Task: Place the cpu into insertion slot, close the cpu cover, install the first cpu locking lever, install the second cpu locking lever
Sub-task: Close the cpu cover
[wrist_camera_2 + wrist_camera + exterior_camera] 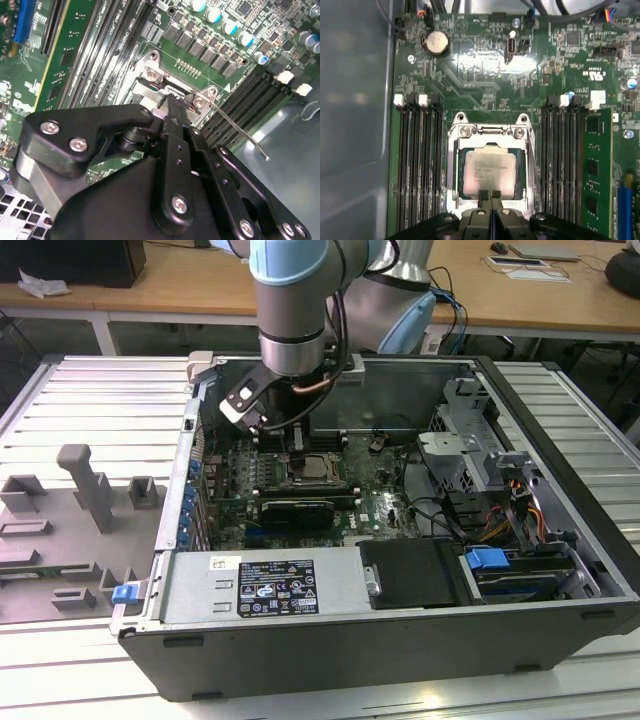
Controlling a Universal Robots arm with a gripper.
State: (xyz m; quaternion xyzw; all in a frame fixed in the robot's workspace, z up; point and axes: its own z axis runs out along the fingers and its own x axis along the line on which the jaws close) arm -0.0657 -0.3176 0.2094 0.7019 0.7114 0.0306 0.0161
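The arm [290, 300] reaches straight down from above into the open computer case [400, 640], its wrist upright and the gripper [489, 193] pointing down at the circuit board [485, 75]. The two fingertips [483, 193] are pressed together with only a hairline seam between them, and nothing shows in their grasp. They sit at the edge of the cover [452, 170], a silvery frame lying flat over the socket [521, 175].

The chip [490, 167] lies seated in the socket, its pale metal top showing through the cover's window, just beside the fingertips. Banks of long memory slots [417, 160] flank the socket on both sides.

In the second wrist view, a thin metal lever [235, 127] runs out from the socket's corner past the memory slots, its bent end standing free over the case floor.
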